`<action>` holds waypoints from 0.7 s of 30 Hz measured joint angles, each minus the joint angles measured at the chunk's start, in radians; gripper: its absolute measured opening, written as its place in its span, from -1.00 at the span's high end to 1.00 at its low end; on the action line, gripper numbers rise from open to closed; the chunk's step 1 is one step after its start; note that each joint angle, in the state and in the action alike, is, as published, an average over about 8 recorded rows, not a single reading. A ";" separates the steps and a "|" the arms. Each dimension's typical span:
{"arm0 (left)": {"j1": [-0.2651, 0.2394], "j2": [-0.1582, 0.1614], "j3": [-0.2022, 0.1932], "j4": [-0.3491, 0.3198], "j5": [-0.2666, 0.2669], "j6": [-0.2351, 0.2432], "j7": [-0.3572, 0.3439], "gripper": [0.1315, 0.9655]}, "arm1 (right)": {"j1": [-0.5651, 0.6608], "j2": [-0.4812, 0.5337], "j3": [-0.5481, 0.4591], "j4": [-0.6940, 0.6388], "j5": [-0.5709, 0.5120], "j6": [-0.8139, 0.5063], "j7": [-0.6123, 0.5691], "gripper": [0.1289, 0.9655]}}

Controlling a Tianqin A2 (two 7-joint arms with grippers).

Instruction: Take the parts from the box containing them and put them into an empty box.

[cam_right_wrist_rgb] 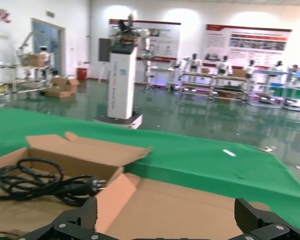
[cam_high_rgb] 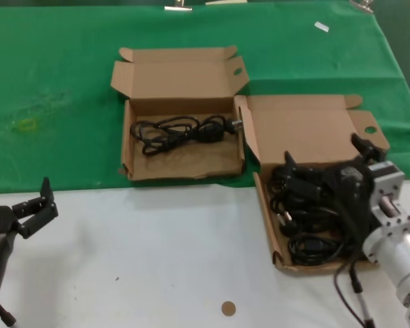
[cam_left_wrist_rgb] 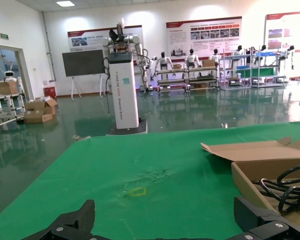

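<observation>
The straight-rimmed box containing the parts (cam_high_rgb: 184,173) lies open on the green cloth, and one looped black cord (cam_high_rgb: 181,131) rests inside. To its right, the ragged-rimmed box (cam_high_rgb: 266,217) holds several black cord bundles (cam_high_rgb: 306,220). My right gripper (cam_high_rgb: 322,150) hovers over the back of that box, open, nothing between its fingers. In the right wrist view, the right gripper (cam_right_wrist_rgb: 166,216) frames that box's lid (cam_right_wrist_rgb: 190,205), with the single cord (cam_right_wrist_rgb: 40,182) off to the left. My left gripper (cam_high_rgb: 44,203) waits open at the left over the white table; in the left wrist view, the left gripper (cam_left_wrist_rgb: 165,220) is likewise open.
A green cloth (cam_high_rgb: 55,82) covers the far half of the table and white tabletop (cam_high_rgb: 157,260) the near half. A small brown disc (cam_high_rgb: 227,308) lies near the front edge. A faint yellow mark (cam_high_rgb: 27,124) shows on the cloth at left.
</observation>
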 joint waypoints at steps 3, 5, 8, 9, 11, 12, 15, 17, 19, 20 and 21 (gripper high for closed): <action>0.000 0.000 0.000 0.000 0.000 0.000 0.000 -1.00 | -0.028 0.005 0.011 0.030 0.011 0.016 0.009 -1.00; 0.000 0.000 0.000 0.000 0.000 0.000 0.000 -1.00 | -0.034 0.007 0.013 0.036 0.013 0.020 0.011 -1.00; 0.000 0.000 0.000 0.000 0.000 0.000 0.000 -1.00 | -0.037 0.007 0.014 0.038 0.014 0.021 0.012 -1.00; 0.000 0.000 0.000 0.000 0.000 0.000 0.000 -1.00 | -0.037 0.007 0.014 0.039 0.014 0.021 0.012 -1.00; 0.000 0.000 0.000 0.000 0.000 0.000 0.000 -1.00 | -0.037 0.007 0.014 0.039 0.014 0.021 0.012 -1.00; 0.000 0.000 0.000 0.000 0.000 0.000 0.000 -1.00 | -0.037 0.007 0.014 0.039 0.014 0.021 0.012 -1.00; 0.000 0.000 0.000 0.000 0.000 0.000 0.000 -1.00 | -0.037 0.007 0.014 0.039 0.014 0.021 0.012 -1.00; 0.000 0.000 0.000 0.000 0.000 0.000 0.000 -1.00 | -0.037 0.007 0.014 0.039 0.014 0.021 0.012 -1.00; 0.000 0.000 0.000 0.000 0.000 0.000 0.000 -1.00 | -0.037 0.007 0.014 0.039 0.014 0.021 0.012 -1.00; 0.000 0.000 0.000 0.000 0.000 0.000 0.000 -1.00 | -0.037 0.007 0.014 0.039 0.014 0.021 0.012 -1.00; 0.000 0.000 0.000 0.000 0.000 0.000 0.000 -1.00 | -0.037 0.007 0.014 0.039 0.014 0.021 0.012 -1.00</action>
